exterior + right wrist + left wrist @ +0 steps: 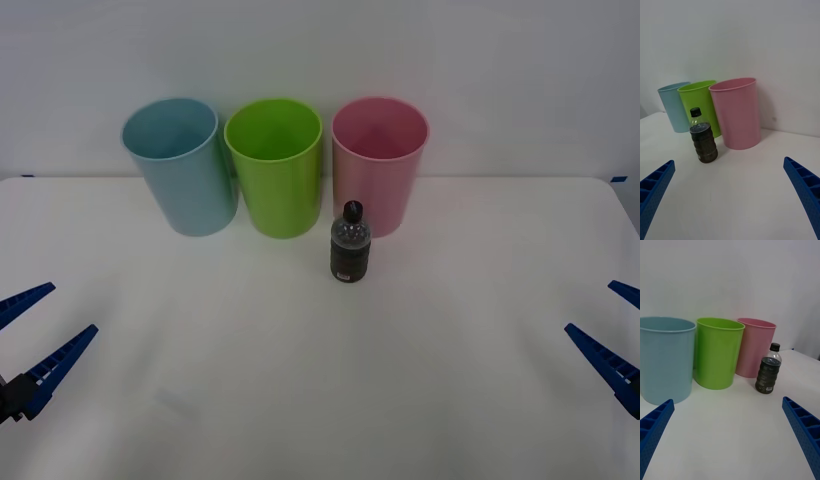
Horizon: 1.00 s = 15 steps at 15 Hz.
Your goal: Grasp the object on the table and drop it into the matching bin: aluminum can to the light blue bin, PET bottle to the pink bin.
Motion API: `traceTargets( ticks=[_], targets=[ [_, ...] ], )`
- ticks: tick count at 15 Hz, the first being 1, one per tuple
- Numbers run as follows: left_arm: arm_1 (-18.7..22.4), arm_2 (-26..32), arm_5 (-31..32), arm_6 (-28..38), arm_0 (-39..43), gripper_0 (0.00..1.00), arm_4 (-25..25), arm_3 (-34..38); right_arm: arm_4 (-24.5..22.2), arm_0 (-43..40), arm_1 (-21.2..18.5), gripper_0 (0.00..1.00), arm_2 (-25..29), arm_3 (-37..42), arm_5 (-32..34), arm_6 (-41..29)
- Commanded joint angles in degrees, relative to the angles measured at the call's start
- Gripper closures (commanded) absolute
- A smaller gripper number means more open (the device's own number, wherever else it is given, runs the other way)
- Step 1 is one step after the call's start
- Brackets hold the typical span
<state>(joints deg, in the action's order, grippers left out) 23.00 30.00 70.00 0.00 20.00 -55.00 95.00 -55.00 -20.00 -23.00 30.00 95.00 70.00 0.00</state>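
Observation:
A small clear PET bottle (350, 244) (703, 140) (768, 370) with a black cap and dark label stands upright on the white table (320, 380), just in front of the pink bin (380, 164) (737, 112) (753, 347). The light blue bin (180, 164) (673, 107) (664, 358) stands at the left end of the row. My left gripper (28, 335) (728, 438) is open at the table's near left edge. Open too, my right gripper (618, 335) (730, 198) sits at the near right edge. Both are far from the bottle and hold nothing.
A green bin (275, 165) (702, 105) (717, 350) stands between the blue and pink bins; all three touch or nearly touch along the back, against a white wall. Bare tabletop lies between the grippers and the bottle.

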Motion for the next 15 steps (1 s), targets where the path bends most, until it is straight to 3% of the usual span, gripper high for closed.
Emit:
traceTargets(
  ticks=[1,7,15],
  targets=[
    [0.00,0.00,0.00,0.00,0.00,0.00,0.00,0.00,0.00,0.00,0.00,0.00,0.00,0.00,0.00,0.00],
    [0.00,0.00,0.00,0.00,0.00,0.00,0.00,0.00,-1.86,-0.65,-0.64,0.00,-2.31,-0.25,-0.92,-0.26],
    [0.00,0.00,0.00,0.00,0.00,0.00,0.00,0.00,-1.95,0.22,-0.64,0.00,-13.74,-0.25,-9.09,3.96]
  ],
)
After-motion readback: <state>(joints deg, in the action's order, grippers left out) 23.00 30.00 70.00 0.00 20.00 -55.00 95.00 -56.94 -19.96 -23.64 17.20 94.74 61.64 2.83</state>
